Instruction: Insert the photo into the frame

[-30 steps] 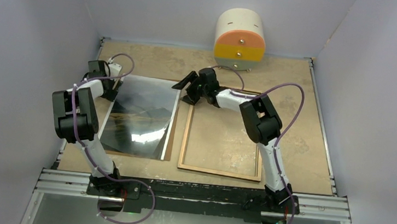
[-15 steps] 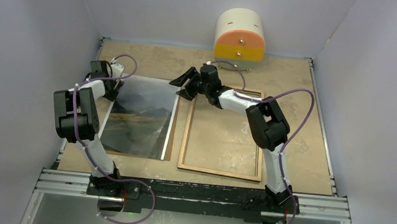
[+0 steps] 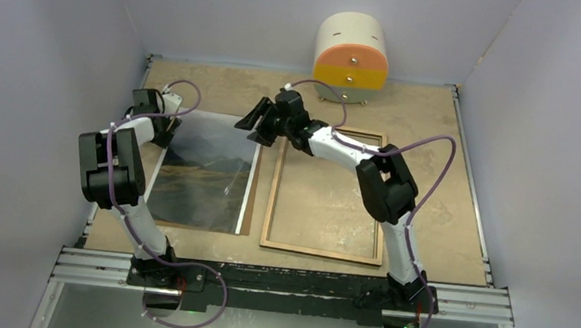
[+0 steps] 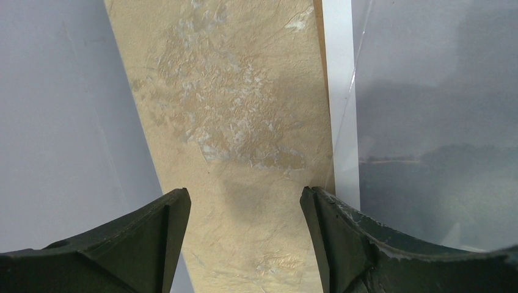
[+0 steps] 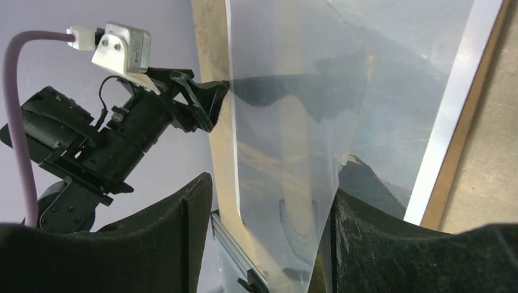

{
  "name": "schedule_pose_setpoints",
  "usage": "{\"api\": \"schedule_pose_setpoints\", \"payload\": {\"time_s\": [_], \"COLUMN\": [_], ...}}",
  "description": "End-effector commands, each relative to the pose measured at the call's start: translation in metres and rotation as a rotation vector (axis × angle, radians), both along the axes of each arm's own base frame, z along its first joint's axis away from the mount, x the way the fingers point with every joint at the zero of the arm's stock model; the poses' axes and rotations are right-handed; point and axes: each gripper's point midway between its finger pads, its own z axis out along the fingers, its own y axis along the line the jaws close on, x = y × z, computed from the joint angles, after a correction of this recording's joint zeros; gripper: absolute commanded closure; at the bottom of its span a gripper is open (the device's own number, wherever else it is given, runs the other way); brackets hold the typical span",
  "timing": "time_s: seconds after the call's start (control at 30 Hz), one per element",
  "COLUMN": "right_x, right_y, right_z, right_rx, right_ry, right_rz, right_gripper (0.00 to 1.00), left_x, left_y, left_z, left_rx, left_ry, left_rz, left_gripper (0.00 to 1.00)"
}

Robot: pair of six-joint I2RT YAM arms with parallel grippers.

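Note:
The photo (image 3: 206,173), a dark landscape with a white border, lies face up on the left, with a clear glossy sheet over it. The frame (image 3: 319,253) lies to its right, light wood side up, with bare table inside it. My right gripper (image 3: 253,128) is open above the photo's far right corner. In the right wrist view its jaws (image 5: 272,186) stand wide apart around the raised edge of the clear sheet (image 5: 293,122), not closed on it. My left gripper (image 3: 166,131) is open at the photo's far left corner, with only table between its jaws (image 4: 244,192). The photo's white border (image 4: 341,91) lies beside its right finger.
A brown backing board (image 3: 250,200) lies under the photo and shows along its right edge. A cream, orange and yellow drawer unit (image 3: 351,57) stands at the back. Grey walls close in both sides. My left gripper also shows in the right wrist view (image 5: 201,104).
My right gripper has moved left and farther back, from the frame's far left corner to over the photo's far right corner. The bright glare on the photo has faded. The left arm barely moved.

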Motion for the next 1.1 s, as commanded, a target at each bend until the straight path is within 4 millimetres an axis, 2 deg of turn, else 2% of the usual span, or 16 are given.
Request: {"api": "schedule_pose_setpoints", "payload": {"time_s": [0.0, 0.03, 0.1, 0.17, 0.23, 0.3, 0.37, 0.4, 0.43, 0.5, 0.6, 0.73, 0.8, 0.9, 1.0, 1.07], "right_x": [-0.007, -0.007, -0.007, -0.003, 0.001, -0.002, -0.004, -0.004, -0.003, -0.002, -0.004, -0.023, -0.033, -0.043, -0.056, -0.060], "right_y": [0.021, 0.025, 0.031, 0.034, 0.035, 0.036, 0.030, 0.024, 0.017, -0.006, -0.054, -0.133, -0.171, -0.229, -0.277, -0.298], "right_z": [0.023, 0.028, 0.037, 0.046, 0.049, 0.045, 0.038, 0.037, 0.036, 0.037, 0.034, 0.013, 0.009, -0.012, -0.037, -0.050], "right_rx": [0.196, 0.234, 0.285, 0.304, 0.296, 0.277, 0.228, 0.212, 0.200, 0.181, 0.111, -0.051, -0.125, -0.238, -0.403, -0.518], "right_ry": [-0.023, -0.029, -0.048, -0.075, -0.079, -0.055, -0.034, -0.029, -0.025, -0.018, 0.001, 0.067, 0.068, 0.093, 0.141, 0.149], "right_rz": [0.032, 0.032, 0.032, 0.027, 0.016, 0.033, 0.042, 0.041, 0.043, 0.054, 0.073, 0.113, 0.105, 0.057, 0.037, 0.026], "right_gripper": [0.41, 0.44, 0.58, 0.67, 0.71, 0.81, 0.96, 1.00, 1.00, 1.00, 1.00, 1.00, 1.00, 1.00, 1.00, 1.00], "left_x": [-0.067, -0.067, -0.069, -0.072, -0.071, -0.068, -0.063, -0.057, -0.051, -0.040, -0.024, -0.013, -0.011, -0.011, -0.013, -0.015], "left_y": [-0.033, -0.035, -0.038, -0.039, -0.042, -0.041, -0.036, -0.032, -0.028, -0.018, -0.008, -0.024, -0.041, -0.075, -0.113, -0.143], "left_z": [-0.072, -0.072, -0.072, -0.072, -0.070, -0.064, -0.052, -0.041, -0.028, 0.002, 0.048, 0.088, 0.097, 0.099, 0.087, 0.078], "left_rx": [-0.147, -0.156, -0.173, -0.177, -0.197, -0.197, -0.198, -0.198, -0.200, -0.186, -0.144, -0.162, -0.144, -0.110, -0.115, -0.111], "left_ry": [0.304, 0.307, 0.317, 0.328, 0.327, 0.324, 0.313, 0.295, 0.277, 0.235, 0.158, 0.098, 0.096, 0.090, 0.124, 0.153], "left_rz": [-0.037, -0.039, -0.047, -0.049, -0.064, -0.067, -0.063, -0.055, -0.049, -0.039, -0.046, -0.102, -0.143, -0.217, -0.288, -0.345], "left_gripper": [0.27, 0.27, 0.27, 0.27, 0.27, 0.27, 0.25, 0.21, 0.15, 0.08, 0.03, 0.01, 0.00, 0.00, 0.00, 0.00]}}
